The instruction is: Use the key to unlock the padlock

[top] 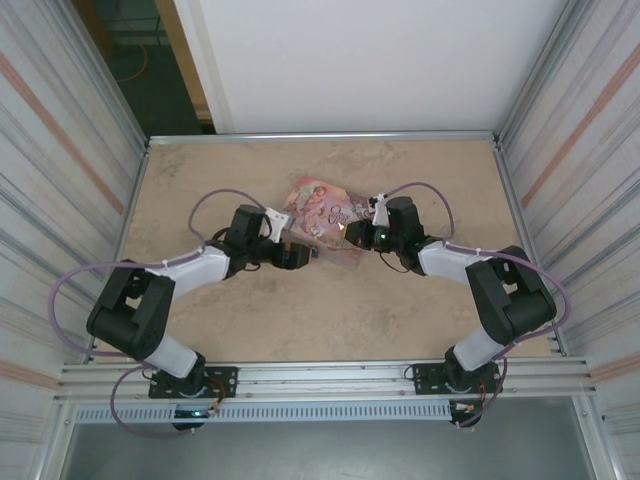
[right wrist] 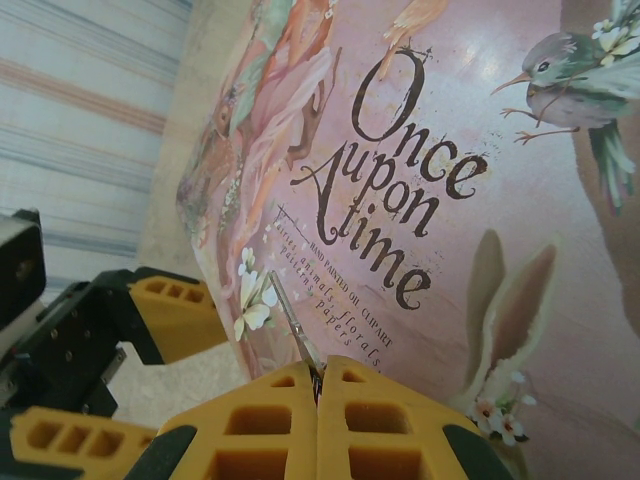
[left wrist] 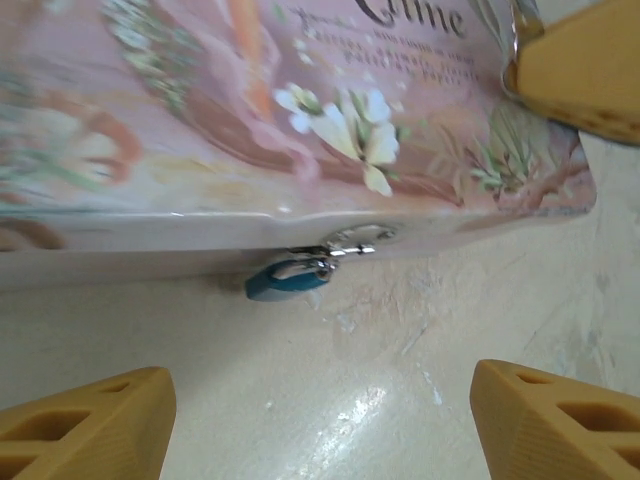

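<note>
The tin [top: 322, 212] lies mid-table [top: 300, 320] between the left gripper [left wrist: 320, 425] on its left and the right gripper [right wrist: 318, 400] on its right, with the padlock [left wrist: 288, 282] hanging at the tin's side wall facing the left gripper, and the key [right wrist: 292, 318], pinched in the right gripper, over the lid.

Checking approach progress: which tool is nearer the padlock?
Left, probably. The left tool, open, faces the padlock on the tin; the right tool is over the lid, shut on the key.
</note>
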